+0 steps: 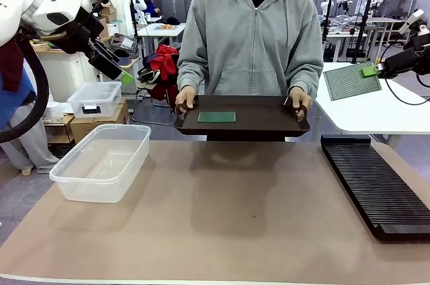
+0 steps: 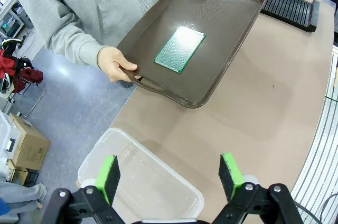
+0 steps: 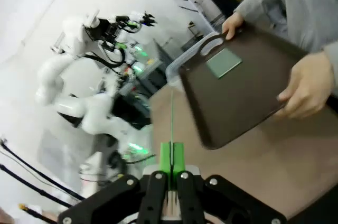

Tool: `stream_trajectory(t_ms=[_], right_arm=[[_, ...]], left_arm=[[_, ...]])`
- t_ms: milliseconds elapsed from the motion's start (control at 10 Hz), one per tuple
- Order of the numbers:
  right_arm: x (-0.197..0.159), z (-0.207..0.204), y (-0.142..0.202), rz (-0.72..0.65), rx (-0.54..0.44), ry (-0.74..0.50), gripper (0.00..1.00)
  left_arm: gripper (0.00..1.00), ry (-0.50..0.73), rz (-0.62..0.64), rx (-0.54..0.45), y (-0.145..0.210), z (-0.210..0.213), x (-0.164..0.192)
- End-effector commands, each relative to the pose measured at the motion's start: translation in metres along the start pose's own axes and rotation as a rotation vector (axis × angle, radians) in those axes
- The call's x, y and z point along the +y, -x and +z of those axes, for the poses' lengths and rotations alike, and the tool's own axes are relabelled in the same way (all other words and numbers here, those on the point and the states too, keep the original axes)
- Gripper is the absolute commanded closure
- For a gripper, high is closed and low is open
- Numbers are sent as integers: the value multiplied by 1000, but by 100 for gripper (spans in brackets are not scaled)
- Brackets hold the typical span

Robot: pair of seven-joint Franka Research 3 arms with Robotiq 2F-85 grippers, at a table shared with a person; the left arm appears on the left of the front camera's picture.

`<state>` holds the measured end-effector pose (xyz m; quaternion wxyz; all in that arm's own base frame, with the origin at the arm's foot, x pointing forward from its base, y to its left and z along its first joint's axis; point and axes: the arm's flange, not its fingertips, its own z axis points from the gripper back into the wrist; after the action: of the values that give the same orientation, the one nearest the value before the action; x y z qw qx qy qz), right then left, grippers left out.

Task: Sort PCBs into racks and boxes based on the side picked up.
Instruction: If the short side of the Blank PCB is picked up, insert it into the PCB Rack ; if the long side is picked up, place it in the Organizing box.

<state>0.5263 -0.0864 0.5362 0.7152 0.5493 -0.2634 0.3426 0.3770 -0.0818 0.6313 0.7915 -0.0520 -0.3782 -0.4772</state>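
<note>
L jaws wide; R jaws grip 1 PCB (image 1: 346,82); 2nd PCB (image 1: 216,117) on tray (image 1: 269,121).

The tray (image 2: 227,39) is glossy brown plastic, the tub (image 1: 87,187) clear smooth plastic, the tabletop (image 1: 255,231) matt tan.

Left gripper (image 2: 169,174) hangs raised, its fingers (image 2: 109,175) spread wide apart, while the right gripper (image 3: 171,150), also raised, pinches a PCB (image 3: 171,115) edge-on.

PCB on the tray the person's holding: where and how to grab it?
Probably its two long edges, coming straight down from above. The PCB lies flat on the tray, well clear of its rim, so only the thin edges offer grip.
</note>
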Motion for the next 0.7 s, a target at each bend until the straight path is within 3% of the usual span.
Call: stream_trajectory(t_ms=[0,200,300,400,600], right_arm=[[-7,0,13,146,10,110,98],[-10,0,9,237,-45,150,98],[-11,-5,6,38,-138,35,98],[-13,10,1,213,-8,120,98],[-13,10,1,213,-8,120,98]], left_arm=[[0,5,-1,4,1,0,-1],[0,5,-1,4,1,0,-1],[0,5,-1,4,1,0,-1],[0,5,-1,4,1,0,-1],[0,5,-1,4,1,0,-1]])
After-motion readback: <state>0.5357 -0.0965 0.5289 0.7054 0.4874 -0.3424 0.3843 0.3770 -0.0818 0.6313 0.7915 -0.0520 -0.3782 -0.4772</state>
